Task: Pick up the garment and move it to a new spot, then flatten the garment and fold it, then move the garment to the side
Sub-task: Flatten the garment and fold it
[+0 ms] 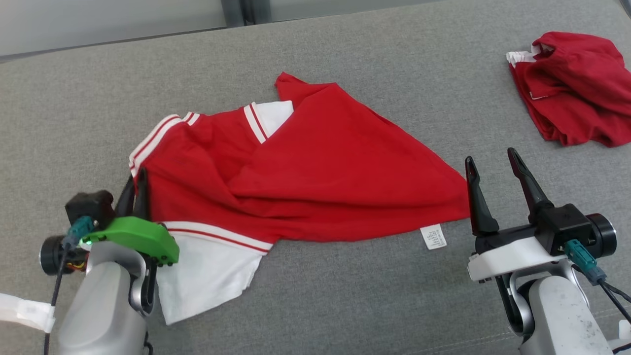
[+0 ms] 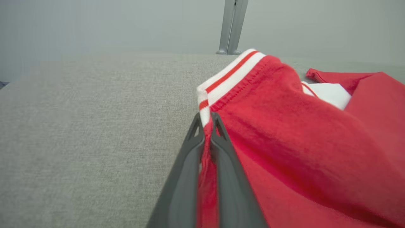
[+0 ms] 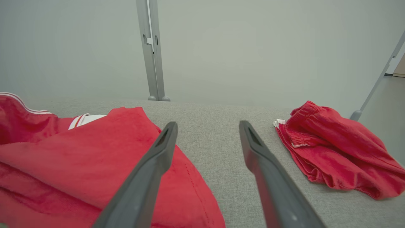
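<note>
My left pincer [image 1: 137, 181] is closed on the garment [image 1: 320, 177]. Its two fingers pinch the red cloth just below a white, red-striped trim at the shirt's left edge, and my left wrist view shows the fabric squeezed between them. My right pincer [image 1: 489, 157] stands open and holds nothing, just beside the garment's right-hand point and near the white care label [image 1: 434, 236]. The garment lies in the middle of the grey padded surface [image 1: 345, 305], roughly spread but not flat. The red body slants into a triangle with diagonal creases, one white sleeve [image 1: 207, 281] sticks out toward me beside my left wrist, and another white part shows at the far side beneath a turned-over flap. I judge that I am in the flattening stage with only one side gripped; whether the move to a new spot is done I cannot tell. What is left, as I see it, is to take the right edge, pull the cloth smooth, fold it and slide it aside. A second red garment [image 1: 577, 88] lies crumpled well apart at the far right.
</note>
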`<state>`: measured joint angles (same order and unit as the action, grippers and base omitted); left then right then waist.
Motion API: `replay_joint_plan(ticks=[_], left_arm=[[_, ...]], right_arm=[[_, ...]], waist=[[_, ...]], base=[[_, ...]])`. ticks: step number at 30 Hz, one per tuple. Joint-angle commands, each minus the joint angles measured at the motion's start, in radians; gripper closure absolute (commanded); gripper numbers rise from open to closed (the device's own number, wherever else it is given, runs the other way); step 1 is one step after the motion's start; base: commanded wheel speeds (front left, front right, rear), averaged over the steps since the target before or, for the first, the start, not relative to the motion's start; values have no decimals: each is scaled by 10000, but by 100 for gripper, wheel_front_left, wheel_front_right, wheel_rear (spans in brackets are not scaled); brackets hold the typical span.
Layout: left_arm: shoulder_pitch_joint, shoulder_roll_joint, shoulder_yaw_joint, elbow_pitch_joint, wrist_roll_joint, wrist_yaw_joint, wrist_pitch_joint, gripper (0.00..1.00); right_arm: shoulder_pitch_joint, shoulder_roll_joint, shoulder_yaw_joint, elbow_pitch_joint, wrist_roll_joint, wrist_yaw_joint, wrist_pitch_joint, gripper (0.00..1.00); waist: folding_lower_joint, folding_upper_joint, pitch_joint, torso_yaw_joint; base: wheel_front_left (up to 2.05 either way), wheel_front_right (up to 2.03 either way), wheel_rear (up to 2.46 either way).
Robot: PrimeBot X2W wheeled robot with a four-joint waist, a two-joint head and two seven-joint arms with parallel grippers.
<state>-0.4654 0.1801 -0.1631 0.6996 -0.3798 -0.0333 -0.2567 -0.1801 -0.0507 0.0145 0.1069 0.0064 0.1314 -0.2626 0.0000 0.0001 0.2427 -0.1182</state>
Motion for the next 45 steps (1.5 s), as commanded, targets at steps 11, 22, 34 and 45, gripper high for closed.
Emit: replay_joint_plan(ticks=[11, 22, 34, 45], left_arm=[[-1447, 572, 43, -19, 498, 188, -87, 100], [-992, 343, 748, -562, 237, 63, -84, 0], [1493, -568, 1424, -2611, 277, -310, -75, 0], [3763, -1192, 1097, -3731, 332, -197, -76, 0]], right_arm=[[-439, -1, 84, -127, 231, -14, -31, 0], [-163, -2, -587, -207, 379, -14, -31, 0], [497, -2, -67, -39, 707, -14, -31, 0], [982, -7, 527, 434, 1071, -14, -31, 0]], waist=[[0, -1, 745, -289], [0, -1, 555, -266], [0, -1, -750, 446], [0, -1, -2301, 1113]], base=[[0, 0, 0], [0, 0, 0], [0, 0, 0], [0, 0, 0]])
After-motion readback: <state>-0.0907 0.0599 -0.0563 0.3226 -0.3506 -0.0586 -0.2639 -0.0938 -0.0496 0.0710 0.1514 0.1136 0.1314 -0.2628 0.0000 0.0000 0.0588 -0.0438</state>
